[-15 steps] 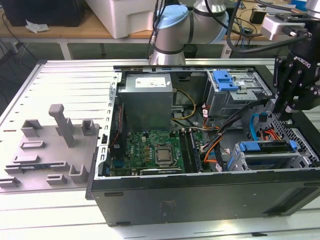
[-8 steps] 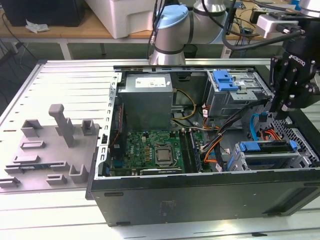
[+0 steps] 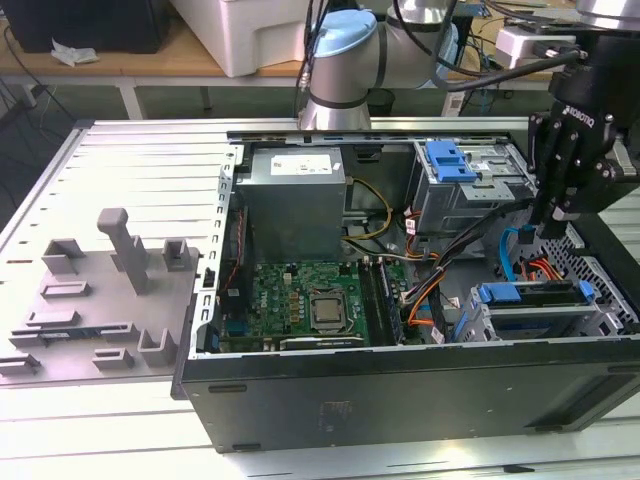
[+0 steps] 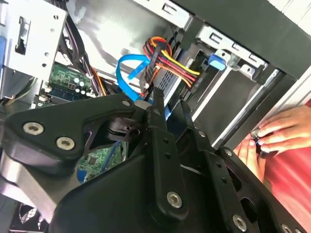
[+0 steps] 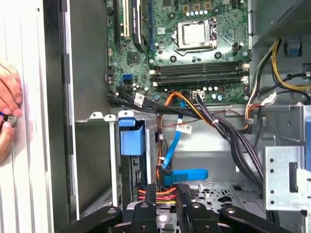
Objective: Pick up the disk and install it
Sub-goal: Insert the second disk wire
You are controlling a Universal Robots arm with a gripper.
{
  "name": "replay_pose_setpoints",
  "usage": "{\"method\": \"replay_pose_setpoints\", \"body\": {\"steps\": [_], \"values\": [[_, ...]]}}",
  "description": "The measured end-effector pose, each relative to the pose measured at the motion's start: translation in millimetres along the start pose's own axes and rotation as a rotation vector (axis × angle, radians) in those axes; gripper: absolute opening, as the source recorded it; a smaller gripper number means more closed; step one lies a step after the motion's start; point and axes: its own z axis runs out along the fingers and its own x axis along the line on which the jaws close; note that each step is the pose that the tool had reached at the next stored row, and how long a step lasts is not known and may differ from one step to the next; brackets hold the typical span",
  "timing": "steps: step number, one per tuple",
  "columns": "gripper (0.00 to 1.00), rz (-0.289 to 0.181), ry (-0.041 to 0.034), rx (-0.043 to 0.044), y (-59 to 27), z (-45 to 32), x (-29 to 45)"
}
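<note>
Exterior view: claw [image 3: 556,212] hangs at right of frame over the open PC case [image 3: 400,390], fingers part open, nothing held. The disk [image 3: 535,294] sits in its cage, lower right (blue bracket showing). First wrist view: cables [image 5: 160,194] crowd the disk bay; could snag the claw. Second wrist view: a person's hands hold a small object beyond the case edge, a collision risk.

- A slatted light-grey metal table [image 3: 120,160] fills the foreground.
- Behind it stands a wooden bench [image 3: 120,62], bearing what may be a white box [image 3: 250,35].
</note>
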Motion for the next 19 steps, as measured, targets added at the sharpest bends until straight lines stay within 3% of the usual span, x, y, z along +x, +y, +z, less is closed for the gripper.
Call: {"method": "replay_pose_setpoints", "body": {"steps": [3, 4, 5, 7, 10, 12, 14, 19], "values": [[0.3, 0.001, 0.0108, 0.0034, 10.7, 1.8, -2.0], [0.3, 0.0, 0.028, 0.0045, 13.3, 1.4, -12.7], [0.3, 0.0, 0.049, 0.0054, 13.3, 1.7, -13.9], [0.3, 0.0, 0.072, 0.0063, 13.3, 2.2, -13.9], [0.3, 0.0, 0.092, 0.0072, 13.4, 4.6, -14.9], [0.3, 0.0, 0.1095, 0.0079, 13.5, 5.3, -18.6], [0.3, 0.0, 0.1129, 0.0106, 13.5, 4.6, -22.3], [0.3, 0.006, 0.112, 0.032, 13.7, 4.7, -22.5]]}}
